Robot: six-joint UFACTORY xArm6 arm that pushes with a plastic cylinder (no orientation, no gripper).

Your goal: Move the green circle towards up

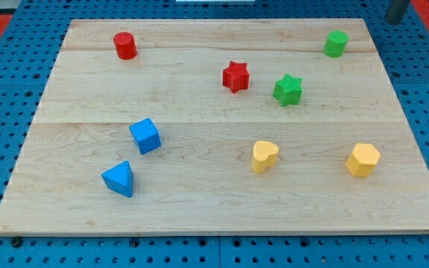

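A wooden board point(199, 216) lies on a blue pegboard table point(6, 97). At the view's left, near the bottom, sits a blue triangle block point(118, 179), and just up and right of it, apart from it, a blue cube point(145, 136). A red cylinder point(125, 45) stands near the top left corner of the board.

Near the middle is a red star point(235, 77). To its right and a little lower is a green star point(287, 89), close to it but not touching. Below them, a yellow heart-like block point(264, 156) lies toward the bottom.

The green circle point(336, 43) stands near the top right corner of the board, well apart from the other blocks. A yellow block point(363, 159), perhaps a hexagon, lies at the lower right.

At the top right corner of the view a dark rod point(398, 10) enters, beyond the board's edge and up-right of the green circle. No gripper can be made out, and whether the visible end is the tip itself cannot be told.
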